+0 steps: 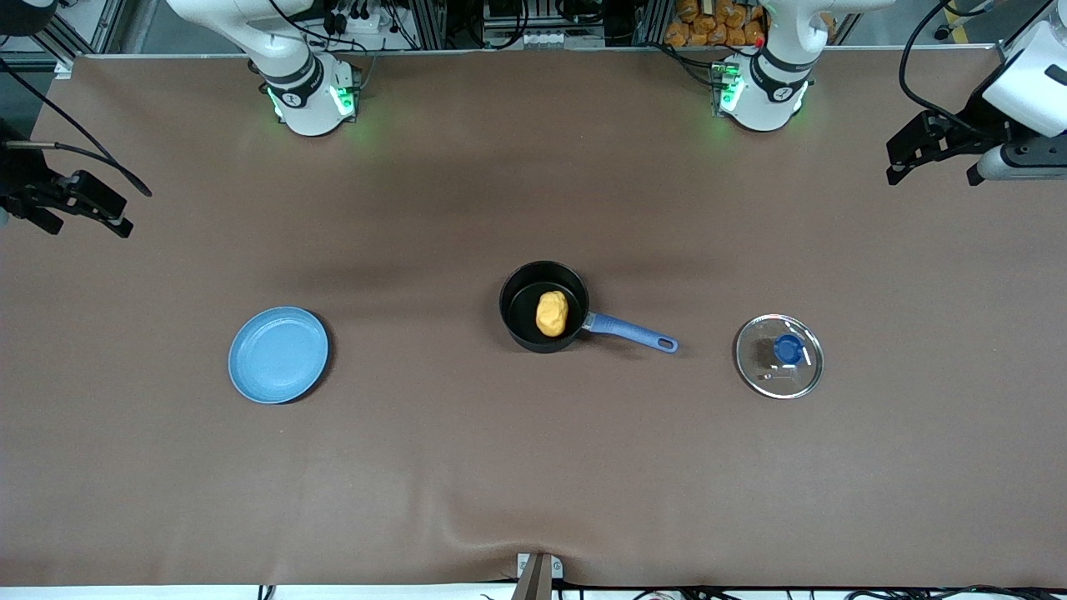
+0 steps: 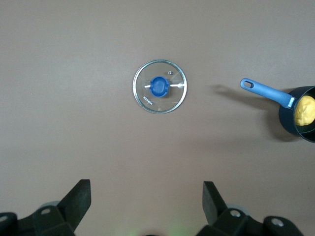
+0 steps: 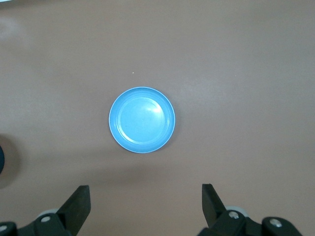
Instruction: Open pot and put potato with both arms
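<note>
The pot is used as the landmark here: it's uncovered mid-desk with the potato already sat inside, so the job looks pretty much done. The lid is parked flat toward the left arm's end from the pot, the plate toward the right arm's end. Glass lid, probably fragile and slick, so it'd best be taken by the blue knob; small lettering on the glass can't be read. Left gripper and right gripper are both held up off to the sides, jaws spread wide, nothing held.
</note>
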Robot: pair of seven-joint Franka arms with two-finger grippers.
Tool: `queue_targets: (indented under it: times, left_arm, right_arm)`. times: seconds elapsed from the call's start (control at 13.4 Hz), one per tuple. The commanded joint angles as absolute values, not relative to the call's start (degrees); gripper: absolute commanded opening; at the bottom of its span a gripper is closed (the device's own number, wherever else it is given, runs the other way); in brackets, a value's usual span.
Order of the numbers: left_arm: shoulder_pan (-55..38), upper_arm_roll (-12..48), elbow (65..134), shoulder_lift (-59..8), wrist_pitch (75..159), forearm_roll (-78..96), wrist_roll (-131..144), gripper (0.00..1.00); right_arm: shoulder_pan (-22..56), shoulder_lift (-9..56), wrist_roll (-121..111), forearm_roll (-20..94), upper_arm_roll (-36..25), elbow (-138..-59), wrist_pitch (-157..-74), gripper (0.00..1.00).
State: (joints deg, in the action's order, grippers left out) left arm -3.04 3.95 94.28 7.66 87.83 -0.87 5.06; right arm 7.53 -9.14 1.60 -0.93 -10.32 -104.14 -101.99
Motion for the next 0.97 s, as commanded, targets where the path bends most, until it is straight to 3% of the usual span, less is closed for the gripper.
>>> queue_targets:
  times: [0.0,0.9]
  left_arm:
    - [-2.46,3.87,95.8,9.23,88.86,0.18,3.96,1.0]
    - [-4.04,3.69,92.03,5.19,88.95,-0.17,4.75,1.0]
  right_arm:
    - [7.73,-11.34,2.29,-2.46,-9.93,-106.61,-103.18,1.0]
    - [7.73,-11.51,2.2,-2.55,-9.84,-106.61,-102.75,1.0]
